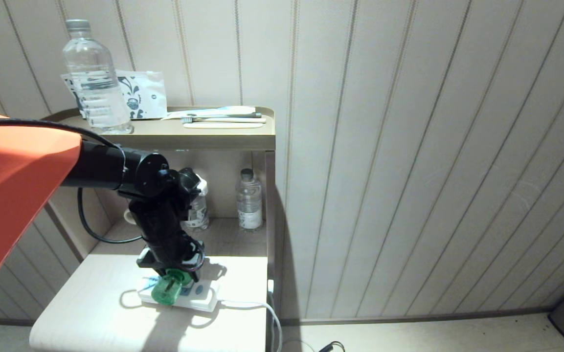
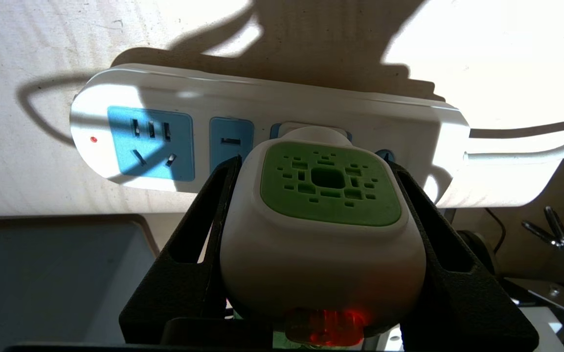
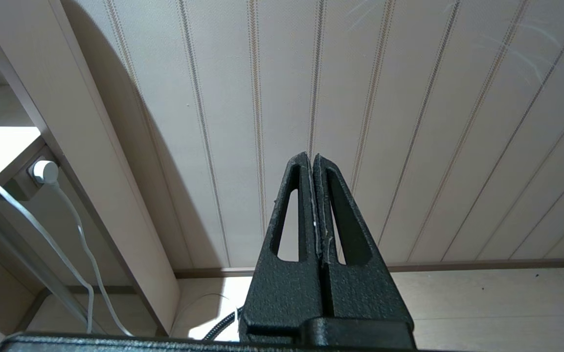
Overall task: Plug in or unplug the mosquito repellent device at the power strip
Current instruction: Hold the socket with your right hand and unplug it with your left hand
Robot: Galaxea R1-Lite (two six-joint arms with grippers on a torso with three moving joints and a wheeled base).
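The left tool (image 2: 313,195) grips the mosquito repellent device (image 2: 323,230), its two black fingers (image 2: 198,244) pressed against the device's white sides. In the left wrist view the device's green vented face points toward the camera, away from the power strip (image 2: 262,105), and its white plug end meets a socket panel in the middle of the strip; whether the pins are fully seated cannot be told. A red-orange glow shows at the near end of the device. On the strip, the blue five-hole socket and a small red light sit at the end away from the cord (image 2: 526,146).

In the head view the left tool (image 1: 174,278) reaches down over the counter (image 1: 91,313), and the device's translucent green bottle (image 1: 167,289) sticks out toward the counter's front edge. The power strip (image 1: 198,302) lies flat near the counter's right edge, with its white cord running off that edge and down. Behind, on the lower shelf, a small clear water bottle (image 1: 249,199) stands upright against the right post. On the top shelf (image 1: 223,141) a larger water bottle (image 1: 95,80) stands at the left, with a printed packet (image 1: 145,95) behind it and a toothbrush (image 1: 223,119) lying to its right.

The right tool (image 3: 312,195) hangs apart from the counter, facing the panelled wall, its fingers pressed together and holding nothing.
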